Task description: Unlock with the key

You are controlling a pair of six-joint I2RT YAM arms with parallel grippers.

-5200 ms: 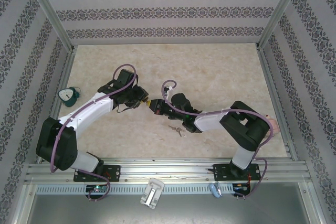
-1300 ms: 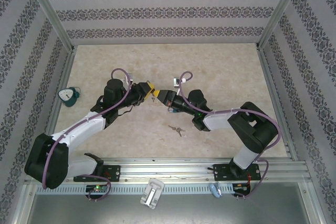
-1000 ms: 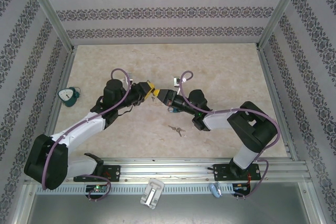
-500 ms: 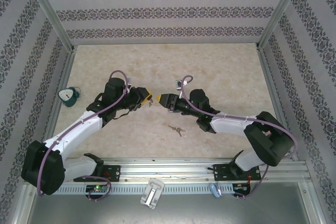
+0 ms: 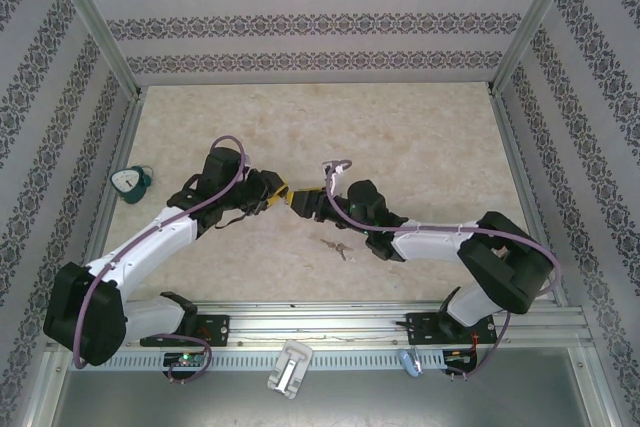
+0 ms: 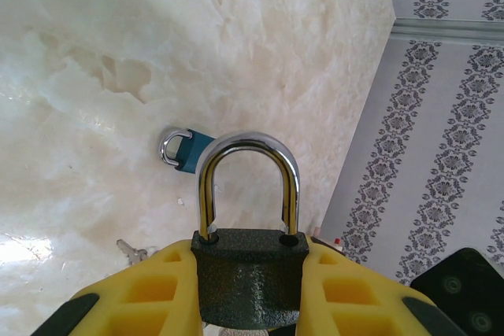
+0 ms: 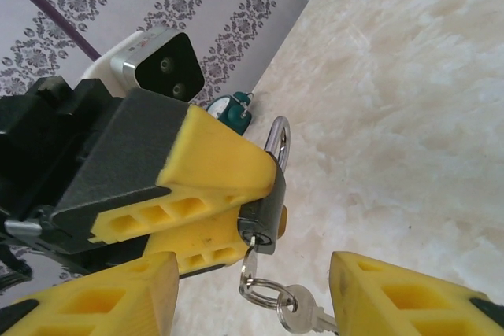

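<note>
Yellow was seen on the fingers (image 6: 146,297) of the left gripper (image 6: 250,316) and on the right gripper (image 7: 253,277). The padlock (image 6: 250,273) was finished in speckled dark grey, its shackle (image 6: 290,171) in bright silver; the key (image 7: 303,316) was silver too. The worktop (image 5: 400,137) was marbled in cream. The walls (image 5: 320,27) were striped with dark floral bands on pale grey. The cables (image 7: 49,12) were coloured purple.

yellow fingers (image 6: 142,297) clamp a dark padlock (image 6: 250,273) at six o'clock, chrome shackle (image 6: 248,139) upright; a small blue item with a metal loop (image 6: 185,152) lies toward nine o'clock.
</note>
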